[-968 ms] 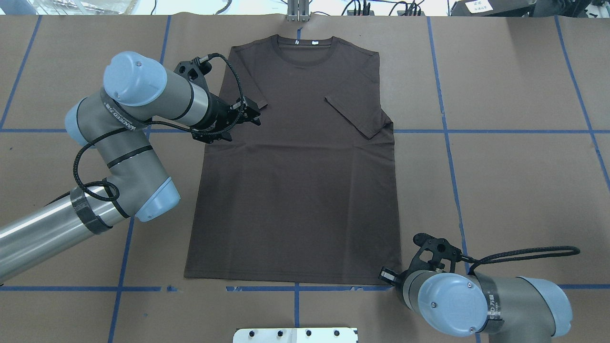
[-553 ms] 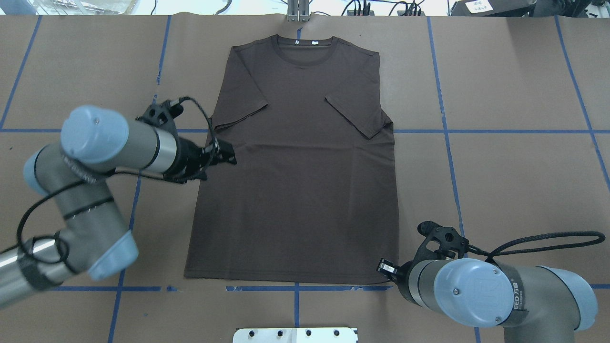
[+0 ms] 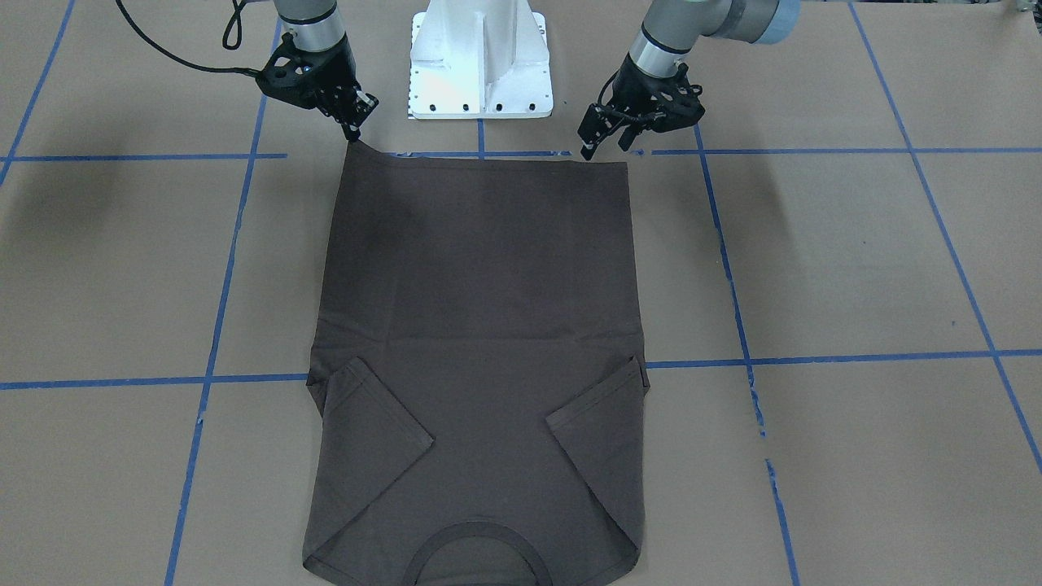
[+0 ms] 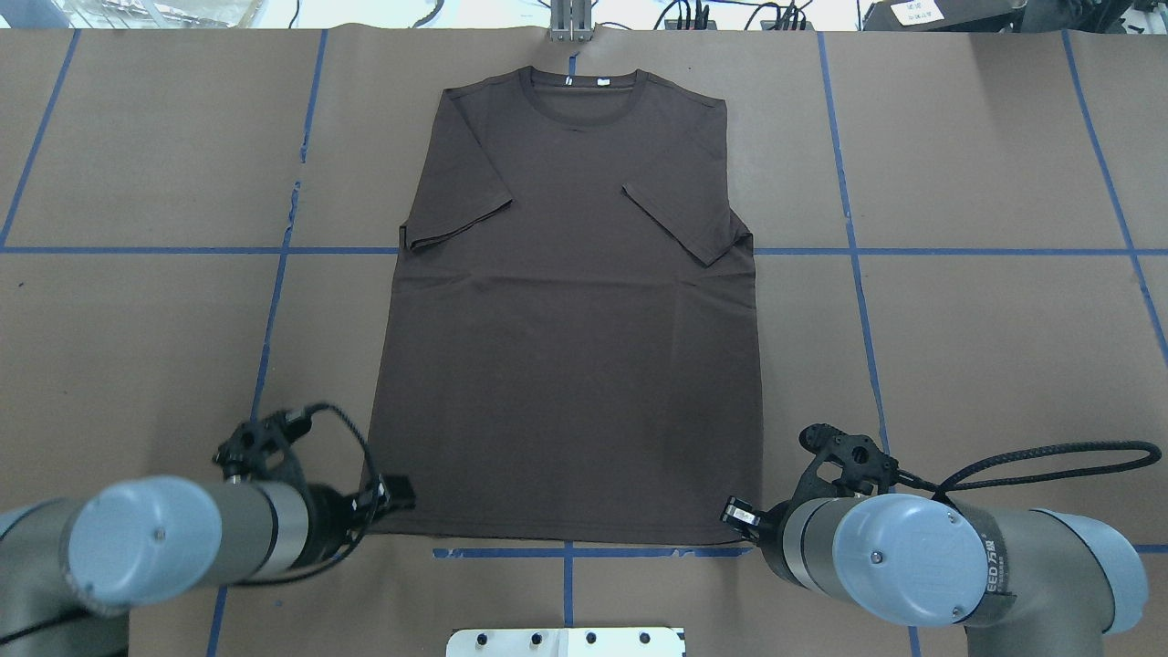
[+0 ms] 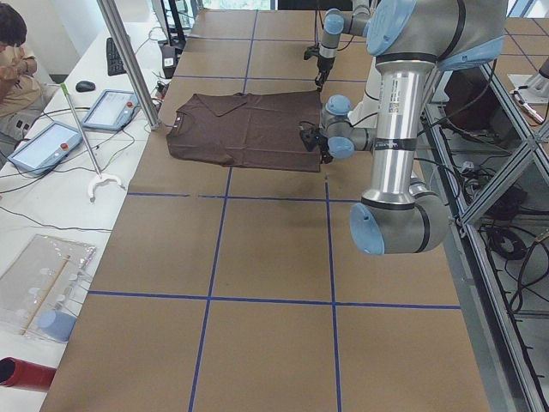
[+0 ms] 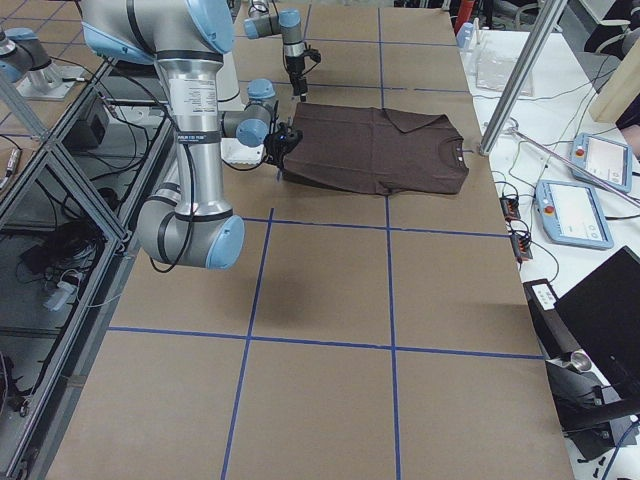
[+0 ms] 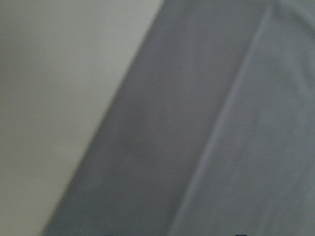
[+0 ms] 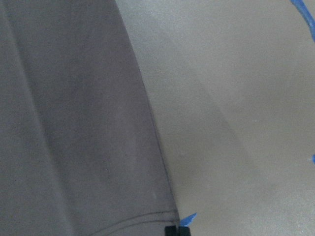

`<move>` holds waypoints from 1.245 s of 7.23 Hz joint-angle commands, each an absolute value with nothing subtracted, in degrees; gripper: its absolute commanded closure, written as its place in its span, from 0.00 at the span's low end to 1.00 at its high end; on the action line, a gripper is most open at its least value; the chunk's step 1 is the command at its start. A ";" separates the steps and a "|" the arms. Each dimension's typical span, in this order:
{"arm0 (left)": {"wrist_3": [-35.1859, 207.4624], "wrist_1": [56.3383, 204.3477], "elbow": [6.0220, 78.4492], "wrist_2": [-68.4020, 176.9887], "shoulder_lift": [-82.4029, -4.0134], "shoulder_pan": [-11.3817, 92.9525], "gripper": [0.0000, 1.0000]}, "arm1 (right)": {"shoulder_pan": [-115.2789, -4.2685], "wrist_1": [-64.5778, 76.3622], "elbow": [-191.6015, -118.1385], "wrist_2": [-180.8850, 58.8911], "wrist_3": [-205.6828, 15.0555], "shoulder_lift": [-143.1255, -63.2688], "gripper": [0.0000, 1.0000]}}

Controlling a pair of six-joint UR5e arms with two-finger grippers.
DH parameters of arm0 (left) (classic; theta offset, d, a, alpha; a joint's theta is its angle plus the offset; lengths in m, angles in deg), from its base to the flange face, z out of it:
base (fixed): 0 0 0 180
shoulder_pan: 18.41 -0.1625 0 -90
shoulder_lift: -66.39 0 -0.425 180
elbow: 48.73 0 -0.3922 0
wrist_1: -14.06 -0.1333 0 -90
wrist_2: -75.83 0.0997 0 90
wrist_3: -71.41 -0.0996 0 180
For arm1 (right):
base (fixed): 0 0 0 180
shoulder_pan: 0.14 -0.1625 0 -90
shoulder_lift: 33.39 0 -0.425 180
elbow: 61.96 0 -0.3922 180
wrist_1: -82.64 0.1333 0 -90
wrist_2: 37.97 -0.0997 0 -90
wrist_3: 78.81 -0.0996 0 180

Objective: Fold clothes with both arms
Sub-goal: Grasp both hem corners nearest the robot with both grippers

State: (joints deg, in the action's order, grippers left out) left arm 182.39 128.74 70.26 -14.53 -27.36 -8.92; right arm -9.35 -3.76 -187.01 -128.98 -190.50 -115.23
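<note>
The dark brown T-shirt [image 4: 575, 347] lies flat, collar far from me, both sleeves folded in over the chest [image 3: 480, 309]. My left gripper [image 4: 394, 500] hovers at the hem's near left corner; in the front-facing view it [image 3: 606, 145] stands open just off that corner. My right gripper [image 3: 355, 134] sits at the other hem corner, which rises to a small point at its tips. In the right wrist view the black fingertips [image 8: 177, 231] are pressed together at the cloth's corner [image 8: 74, 123]. The left wrist view shows only blurred fabric [image 7: 221, 123] and table.
The white pedestal base [image 3: 480, 65] stands just behind the hem, between the two arms. Blue tape lines [image 4: 858, 251] grid the brown table cover. A metal post [image 5: 129, 60] and side desks with tablets [image 6: 585, 215] flank the collar end; a person [image 5: 13, 51] sits there.
My left arm has swung back from the left sleeve to the hem's near left corner. The right arm has barely shifted, and the shirt lies as before.
</note>
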 commanded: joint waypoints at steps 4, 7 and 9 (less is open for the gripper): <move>183.56 125.27 70.71 -9.96 -25.37 -12.35 0.21 | -9.37 -3.76 -187.03 -128.85 -190.35 -115.30 1.00; 178.57 122.79 70.45 -5.84 -26.42 -11.47 0.25 | -9.55 -3.76 -187.03 -128.77 -190.26 -115.48 1.00; 175.56 122.87 70.18 -5.04 -27.65 -10.68 0.26 | -9.55 -3.76 -187.03 -128.77 -190.34 -115.39 1.00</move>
